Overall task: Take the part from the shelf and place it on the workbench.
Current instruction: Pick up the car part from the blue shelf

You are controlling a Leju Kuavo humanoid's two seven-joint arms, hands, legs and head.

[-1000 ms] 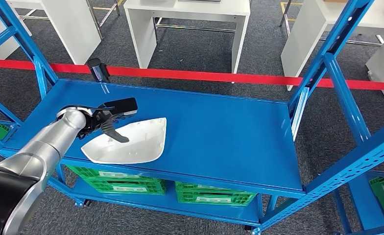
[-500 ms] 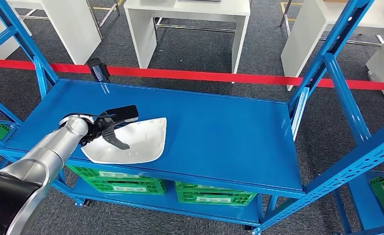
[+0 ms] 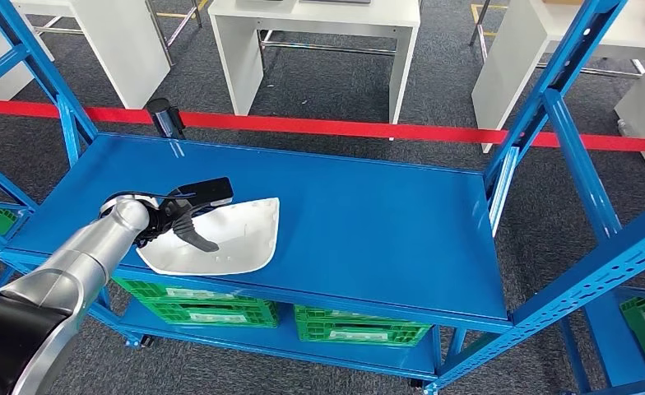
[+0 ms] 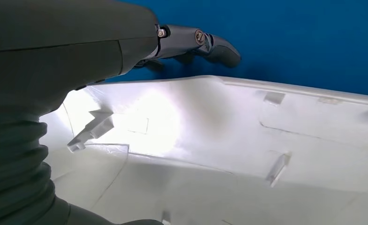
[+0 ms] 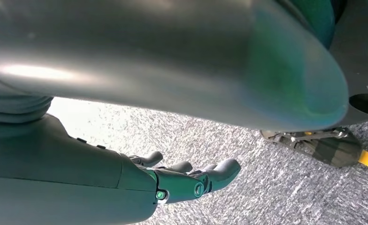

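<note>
We look down on a blue metal shelf (image 3: 368, 222) with slanted blue uprights, its flat top deck taking up the middle of our head view. Under the deck, at about 6 o'clock, sit green slotted plastic crates (image 3: 360, 327). Beyond the shelf at 12 o'clock a red tape line (image 3: 344, 127) runs across dark grey carpet (image 3: 327, 82), and past it stand white tables (image 3: 319, 33). A short black cylindrical post (image 3: 164, 116) rises at the far left corner of the deck, near 11 o'clock.

The white moulded plastic shell part (image 3: 229, 240) lies on the deck toward 8 o'clock, hollow side up, close to the near edge. In our left wrist view its inner face shows small ribs and clips.

Our silver left arm (image 3: 72, 263) comes in from 7 o'clock. The left hand (image 3: 179, 210) is at the part's left rim: one dark finger curls down into the hollow, while the others reach flat over the far edge, so the fingers are spread across the rim. We cannot tell whether they actually clamp it.

The right hand (image 5: 191, 180) hangs above the carpet in our right wrist view, fingers loosely apart and holding nothing.
</note>
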